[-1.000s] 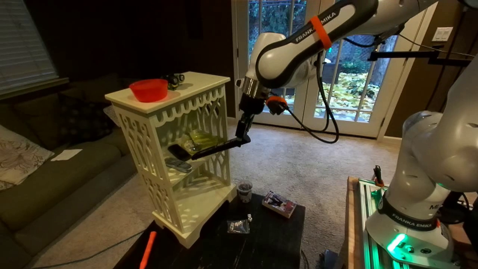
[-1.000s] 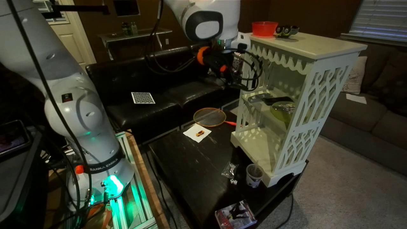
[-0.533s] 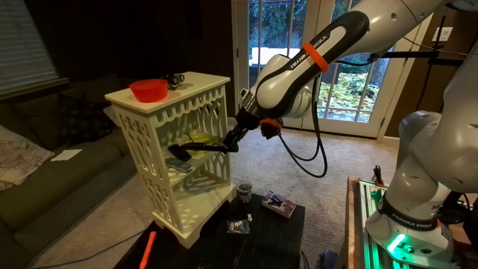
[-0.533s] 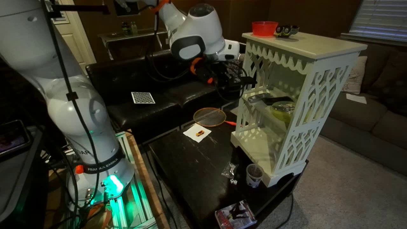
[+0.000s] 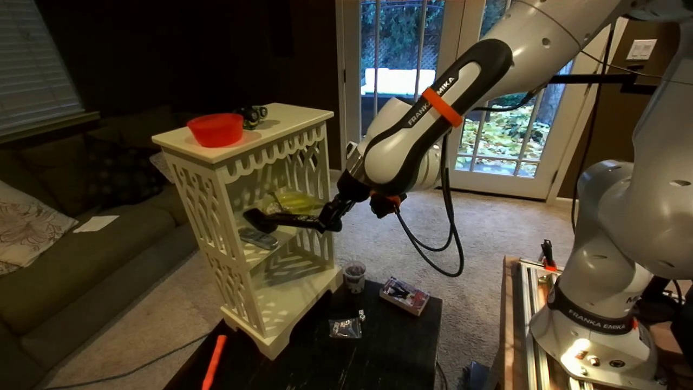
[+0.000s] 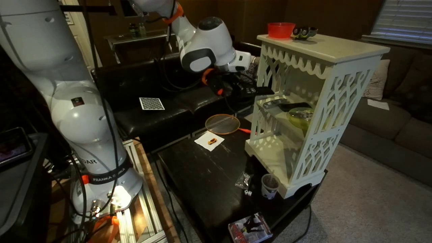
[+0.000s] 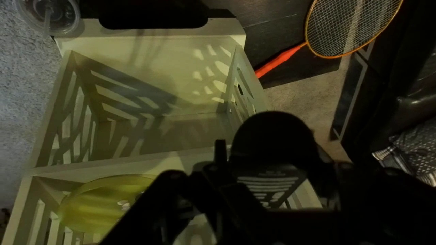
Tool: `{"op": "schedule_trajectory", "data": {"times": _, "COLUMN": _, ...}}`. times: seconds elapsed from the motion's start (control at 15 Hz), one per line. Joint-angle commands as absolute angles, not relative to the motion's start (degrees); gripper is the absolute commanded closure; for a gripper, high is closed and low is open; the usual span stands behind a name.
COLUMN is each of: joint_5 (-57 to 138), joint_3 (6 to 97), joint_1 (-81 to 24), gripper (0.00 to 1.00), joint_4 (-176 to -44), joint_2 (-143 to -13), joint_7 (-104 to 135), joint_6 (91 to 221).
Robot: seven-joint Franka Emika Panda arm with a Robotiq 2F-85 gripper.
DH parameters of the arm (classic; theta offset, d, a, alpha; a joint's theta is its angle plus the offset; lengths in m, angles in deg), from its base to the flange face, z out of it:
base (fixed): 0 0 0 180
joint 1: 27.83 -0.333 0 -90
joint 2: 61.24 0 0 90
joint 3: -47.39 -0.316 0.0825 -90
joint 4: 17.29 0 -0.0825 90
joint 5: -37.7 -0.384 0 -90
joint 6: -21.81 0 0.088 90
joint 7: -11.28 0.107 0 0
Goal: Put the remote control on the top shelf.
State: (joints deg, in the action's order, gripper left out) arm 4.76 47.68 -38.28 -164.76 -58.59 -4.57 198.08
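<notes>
The fingers (image 5: 328, 212) are clamped on the remote control (image 5: 296, 220), just left of frame centre in an exterior view. Both have just dropped slightly, farther below the top shelf (image 5: 292, 117); placement presumably requires lifting.

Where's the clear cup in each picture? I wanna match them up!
In an exterior view: the cup is near the middle across, below halfway.
In an exterior view: the cup is right of the middle, low down.
Wrist view: the cup is in the top left corner, partly cut off.
Shared landmark: the cream shelf unit; the cup stands beside its base.
</notes>
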Motion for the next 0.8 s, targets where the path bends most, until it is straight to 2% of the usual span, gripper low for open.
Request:
{"op": "schedule_trajectory", "data": {"times": 0.0, "joint_5": 4.9, "joint_3": 46.0, "joint_1": -38.7, "gripper": 0.69, "joint_4": -163.2, "joint_2": -64.4, "joint_7": 4.6, "joint_6": 208.2}}
{"op": "schedule_trajectory", "data": {"times": 0.2, "joint_5": 9.6, "joint_3": 44.3, "joint_1": -37.5, "gripper": 0.69, "joint_4": -161.1, "joint_2": -70.3, "joint_7": 14.0, "joint_6": 214.7}}
{"op": "schedule_trajectory", "data": {"times": 0.27, "joint_5": 3.7, "joint_3": 47.3, "joint_1": -41.7, "gripper": 0.69, "joint_4": -159.3, "joint_2": -72.8, "joint_7": 9.9, "joint_6": 216.4}}
{"op": "schedule_trajectory", "data": {"times": 0.6, "joint_5": -1.2, "joint_3": 55.1, "joint_1": -51.5, "gripper": 0.69, "joint_4": -150.8, "joint_2": -80.1, "joint_7": 8.0, "joint_6": 218.4}}
{"op": "schedule_trajectory", "data": {"times": 0.73, "joint_5": -3.4, "joint_3": 61.7, "joint_1": -57.5, "gripper": 0.69, "joint_4": -147.2, "joint_2": -82.9, "joint_7": 6.3, "joint_6": 216.7}}
